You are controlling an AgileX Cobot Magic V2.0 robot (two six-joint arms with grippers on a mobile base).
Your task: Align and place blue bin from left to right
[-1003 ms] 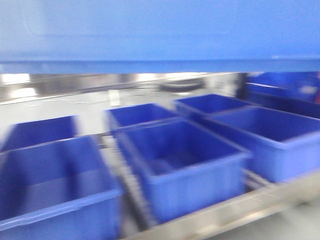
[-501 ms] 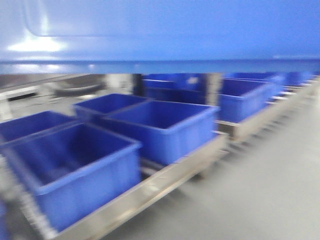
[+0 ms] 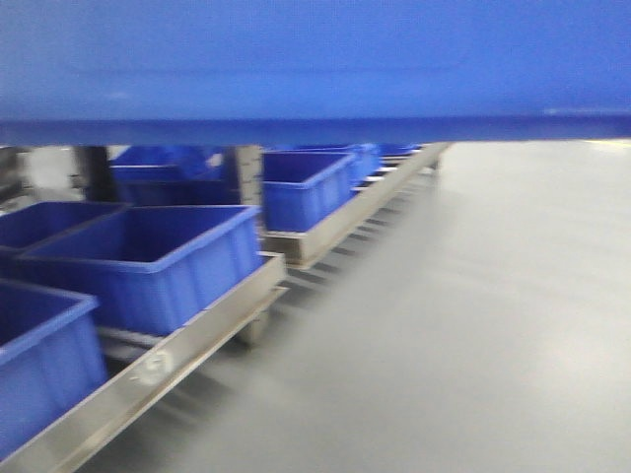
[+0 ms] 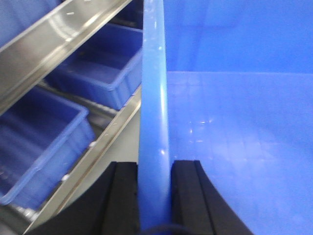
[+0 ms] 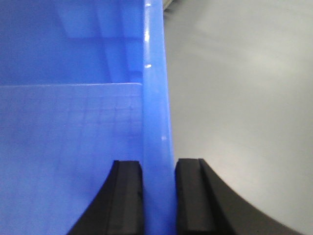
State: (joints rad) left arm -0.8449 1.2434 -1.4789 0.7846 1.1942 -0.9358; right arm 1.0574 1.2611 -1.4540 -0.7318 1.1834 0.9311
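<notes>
The blue bin (image 3: pixel 315 59) hangs in the air and fills the top of the front view, its wide smooth wall and lower edge cutting across the frame. My left gripper (image 4: pixel 154 166) is shut on the bin's left rim (image 4: pixel 154 98), one black finger on each side of it. My right gripper (image 5: pixel 158 164) is shut on the right rim (image 5: pixel 155 88) in the same way. The bin's inside floor (image 4: pixel 234 137) shows beside the left rim and again (image 5: pixel 68 142) beside the right rim.
A steel roller rack (image 3: pixel 187 340) runs from the lower left into the distance, carrying several darker blue bins (image 3: pixel 148 261). More such bins (image 4: pixel 39 142) and a steel rail (image 4: pixel 58 44) lie left of the carried bin. Grey floor (image 3: pixel 473 325) spreads to the right.
The view has swung to the right: the rack and its bins slid from the centre to the left edge, and grey floor now fills the right. The carried bin stays at the top of the frame.
</notes>
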